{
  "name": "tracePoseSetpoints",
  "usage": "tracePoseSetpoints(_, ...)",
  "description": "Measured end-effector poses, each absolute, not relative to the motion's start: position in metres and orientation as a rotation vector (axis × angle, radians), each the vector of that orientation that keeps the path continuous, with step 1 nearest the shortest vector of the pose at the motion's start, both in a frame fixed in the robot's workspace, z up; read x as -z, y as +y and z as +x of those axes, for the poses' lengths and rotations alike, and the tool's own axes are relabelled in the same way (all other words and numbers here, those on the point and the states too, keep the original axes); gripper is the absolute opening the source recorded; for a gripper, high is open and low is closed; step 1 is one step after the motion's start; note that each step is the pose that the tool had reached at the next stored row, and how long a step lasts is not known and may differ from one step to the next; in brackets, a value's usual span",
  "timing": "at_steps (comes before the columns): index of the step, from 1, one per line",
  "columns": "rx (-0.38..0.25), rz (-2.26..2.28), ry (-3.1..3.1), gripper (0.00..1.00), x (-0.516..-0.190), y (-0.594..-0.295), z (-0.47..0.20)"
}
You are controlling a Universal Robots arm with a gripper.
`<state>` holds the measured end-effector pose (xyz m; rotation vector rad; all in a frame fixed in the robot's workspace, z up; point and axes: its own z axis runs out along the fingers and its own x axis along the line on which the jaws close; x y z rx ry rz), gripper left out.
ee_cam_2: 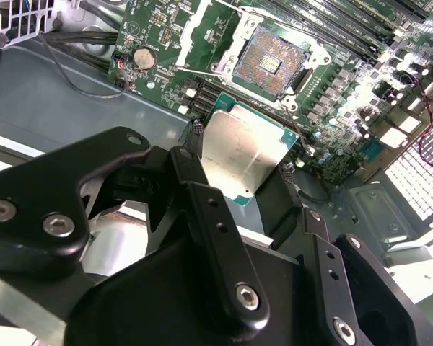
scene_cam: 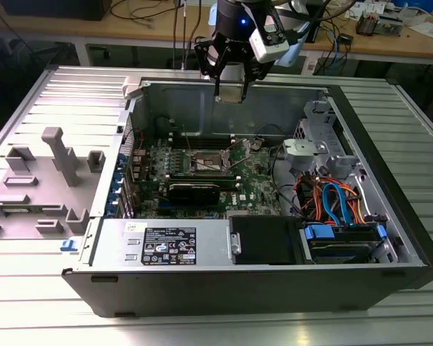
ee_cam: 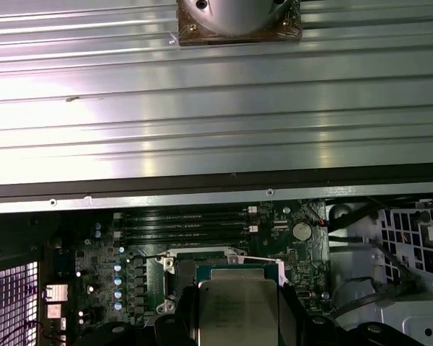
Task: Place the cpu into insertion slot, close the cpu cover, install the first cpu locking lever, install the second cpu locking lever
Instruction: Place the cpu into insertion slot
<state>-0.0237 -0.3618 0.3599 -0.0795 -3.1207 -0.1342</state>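
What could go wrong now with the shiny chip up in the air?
The pincer grips the cpu only by its edges, well above the board, so it might slip and fall. The insertion slot lies open with its tiny contacts bare. A tilted or off-centre landing could bend them.

Dull silver metal cpu (ee_cam_2: 244, 155)
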Motion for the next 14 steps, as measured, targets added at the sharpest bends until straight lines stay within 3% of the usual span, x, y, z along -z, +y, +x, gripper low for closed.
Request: tracePoseSetpoints(14,0.135,-0.1,-3.121,0.54,-0.3599,-0.3619,-0.0237)
